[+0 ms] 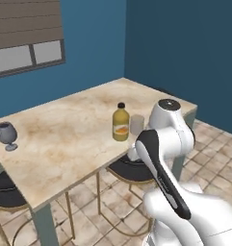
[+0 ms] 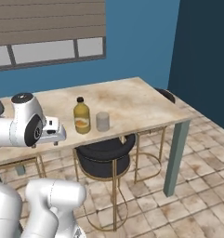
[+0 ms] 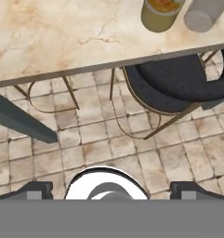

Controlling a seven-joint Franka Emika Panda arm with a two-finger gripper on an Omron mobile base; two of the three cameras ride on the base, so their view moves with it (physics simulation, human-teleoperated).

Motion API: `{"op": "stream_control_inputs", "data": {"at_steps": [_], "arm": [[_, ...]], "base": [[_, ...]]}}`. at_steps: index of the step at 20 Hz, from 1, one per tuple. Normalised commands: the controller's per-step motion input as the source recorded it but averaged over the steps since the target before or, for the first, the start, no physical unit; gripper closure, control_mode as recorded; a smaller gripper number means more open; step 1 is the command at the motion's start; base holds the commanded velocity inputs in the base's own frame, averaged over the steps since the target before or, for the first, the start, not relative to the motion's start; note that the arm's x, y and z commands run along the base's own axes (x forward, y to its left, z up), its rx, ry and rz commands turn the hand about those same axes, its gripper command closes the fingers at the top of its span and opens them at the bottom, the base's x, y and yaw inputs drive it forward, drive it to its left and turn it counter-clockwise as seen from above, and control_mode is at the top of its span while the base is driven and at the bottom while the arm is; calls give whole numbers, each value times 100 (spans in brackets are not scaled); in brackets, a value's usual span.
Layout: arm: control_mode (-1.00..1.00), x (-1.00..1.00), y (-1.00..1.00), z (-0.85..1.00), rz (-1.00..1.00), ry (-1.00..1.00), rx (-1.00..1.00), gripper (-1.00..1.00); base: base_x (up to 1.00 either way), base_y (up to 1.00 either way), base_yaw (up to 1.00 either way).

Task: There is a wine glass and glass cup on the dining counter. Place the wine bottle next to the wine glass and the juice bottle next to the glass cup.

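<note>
1. The white arm's two-finger gripper [image 3: 111, 189] hangs over the tiled floor just off the counter's near edge; its two dark finger tips [image 3: 33, 189] stand as wide apart as they go, with nothing between them.
2. Just beyond it, a round black-cushioned stool with a thin gold frame [image 2: 104, 155] is tucked under the near edge of the long dining counter with a beige marbled top and grey-green legs [image 1: 64, 139].
3. On that top, close to the near edge, the squat yellow-orange juice bottle with a small black cap and pale-and-orange label [image 1: 120, 123] stands upright.
4. Just beside it, toward the counter's right end, stands the low greyish see-through glass cup without a stem [image 1: 136, 124]; whether the two touch I cannot tell.
5. Well apart from them, near the counter's left end, the small grey see-through stemmed wine glass with a rounded bowl [image 1: 7, 135] stands upright on its flat foot.
6. Behind the counter, a blue wall carries a window with a slatted grey-brown blind [image 2: 48, 23].
</note>
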Motion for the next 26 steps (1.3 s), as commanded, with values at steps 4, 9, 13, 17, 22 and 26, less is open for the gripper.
{"op": "stream_control_inputs", "data": {"at_steps": [4,9,13,17,22,26], "arm": [[100,0,0,0,0,0,0,-100],[100,0,0,0,0,0,0,-100],[100,0,0,0,0,0,0,-100],[100,0,0,0,0,0,0,-100],[100,0,0,0,0,0,0,-100],[100,0,0,0,0,0,0,-100]], "base": [[-47,27,38],[-12,20,88],[-9,7,94],[-6,5,99],[-6,10,100],[0,17,90]]}}
